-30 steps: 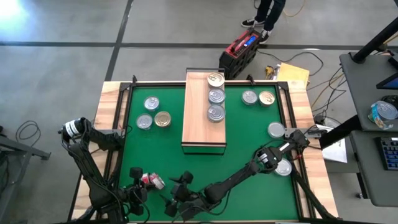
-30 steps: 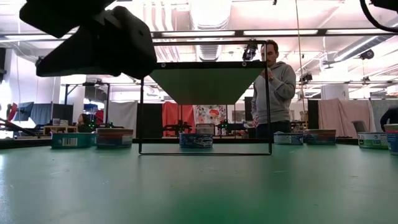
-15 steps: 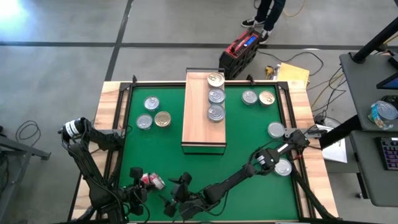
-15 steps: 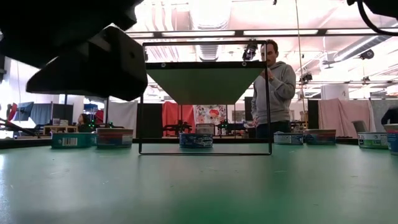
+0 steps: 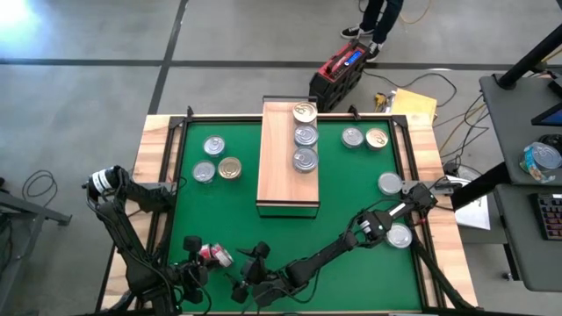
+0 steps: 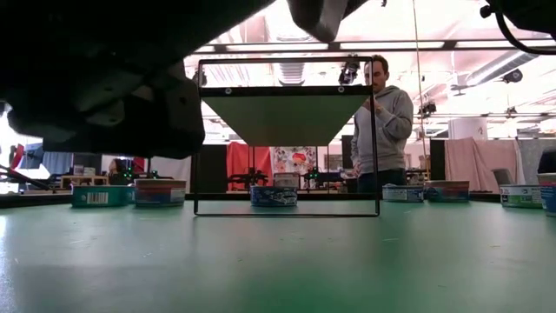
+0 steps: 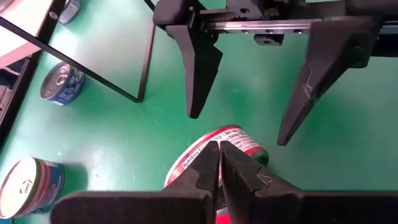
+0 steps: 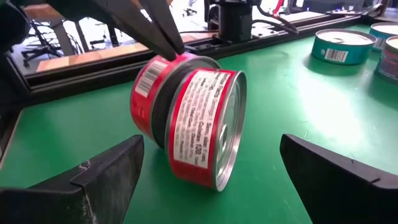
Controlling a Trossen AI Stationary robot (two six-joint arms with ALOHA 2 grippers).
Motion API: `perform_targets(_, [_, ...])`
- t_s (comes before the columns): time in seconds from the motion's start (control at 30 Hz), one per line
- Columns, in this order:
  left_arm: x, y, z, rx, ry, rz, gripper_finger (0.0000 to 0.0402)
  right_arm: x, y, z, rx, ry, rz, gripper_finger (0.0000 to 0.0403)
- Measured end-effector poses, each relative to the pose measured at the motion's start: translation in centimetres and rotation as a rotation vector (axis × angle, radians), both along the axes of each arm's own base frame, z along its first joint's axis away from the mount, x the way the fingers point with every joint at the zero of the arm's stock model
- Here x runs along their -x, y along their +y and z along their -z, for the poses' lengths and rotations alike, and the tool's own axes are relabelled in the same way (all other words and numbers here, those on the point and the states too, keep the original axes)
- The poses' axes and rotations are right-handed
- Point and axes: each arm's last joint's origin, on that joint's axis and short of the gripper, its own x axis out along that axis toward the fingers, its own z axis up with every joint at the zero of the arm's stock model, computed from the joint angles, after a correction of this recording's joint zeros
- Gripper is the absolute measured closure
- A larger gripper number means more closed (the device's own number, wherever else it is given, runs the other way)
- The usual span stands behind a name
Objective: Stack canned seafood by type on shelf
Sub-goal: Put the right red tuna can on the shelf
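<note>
Robotics laboratory or workshop. Indicators: bare concrete floor (image 5: 88, 35) crossed by cables (image 5: 443, 88); long ceiling light strips (image 6: 287, 45); exposed ductwork overhead; a red toolbox (image 5: 341, 68) beyond the counter's far edge; a second desk with a keyboard (image 5: 549, 215) off its right edge; a person (image 6: 387, 122) standing behind.

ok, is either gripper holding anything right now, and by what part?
Left gripper looks pinched on the top rim of the red tins, which are held up off the table, tilted on edge. Right gripper is open, just short of them, no contact.
</note>
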Motion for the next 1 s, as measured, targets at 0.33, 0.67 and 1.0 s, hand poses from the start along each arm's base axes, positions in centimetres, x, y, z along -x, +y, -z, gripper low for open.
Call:
perform_targets(0.33, [0.2, 0.4, 0.7, -0.018, 0.009, -0.002, 0.0401, -0.3, -0.1, 0.7, -0.006, -0.014, -0.008, 0.0035])
perform_targets(0.67, [0.1, 0.6, 0.8, -0.032, -0.006, -0.007, 0.0401, -0.7, -0.9, 1.2, 0.006, -0.011, -0.004, 0.0035])
perform_targets(1.0, [0.1, 1.0, 1.3, -0.039, -0.01, -0.019, 0.0401, -1.1, -1.8, 1.2, 0.03, 0.003, 0.0, 0.0035])
